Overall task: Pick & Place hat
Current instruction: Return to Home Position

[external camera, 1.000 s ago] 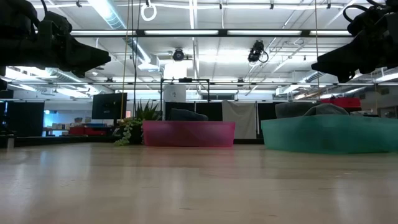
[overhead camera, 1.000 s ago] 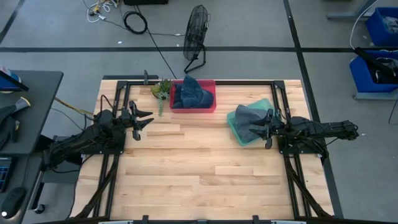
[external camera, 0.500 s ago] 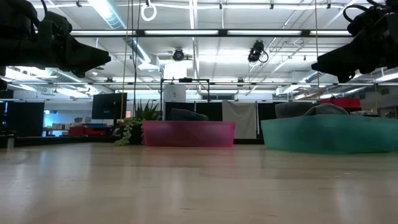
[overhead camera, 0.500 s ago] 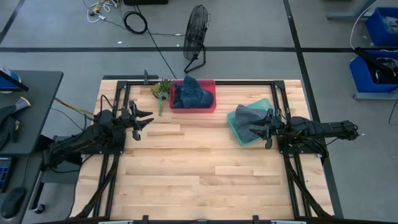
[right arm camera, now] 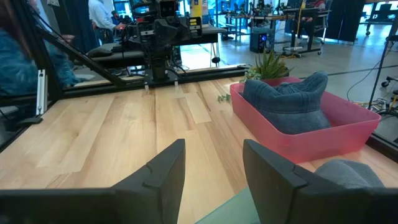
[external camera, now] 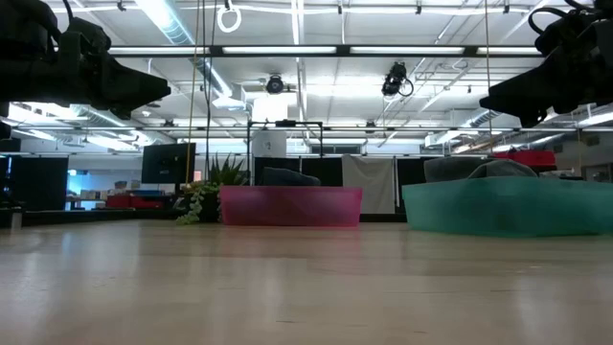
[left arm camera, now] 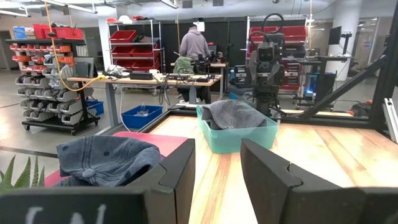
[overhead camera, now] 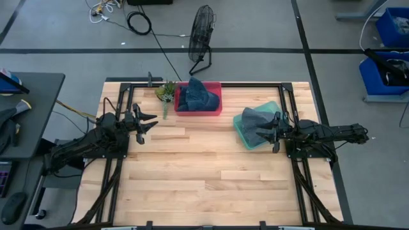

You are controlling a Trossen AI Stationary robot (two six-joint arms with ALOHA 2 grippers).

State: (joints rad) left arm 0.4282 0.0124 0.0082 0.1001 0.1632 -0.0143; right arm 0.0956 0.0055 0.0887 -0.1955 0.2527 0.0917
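The lower half of the table [overhead camera: 204,185] carries no hat. At mid-frame the left claw [overhead camera: 148,126] hangs by the left edge. The right claw [overhead camera: 268,132] hangs at the right, over the right part of the green bin [overhead camera: 240,135]. Both wrist views show their fingers apart with nothing between them. The green bin, right of centre, holds the gray cap [overhead camera: 252,117]. Farther up, at top centre, the red bin [overhead camera: 199,112] holds the blue caps [overhead camera: 198,96] in a heap, and how many there are cannot be told. A small plant [overhead camera: 167,91] stands just to its left. The sorting looks finished. All that seems left is for both arms to settle into their rest pose, and they look close to it.
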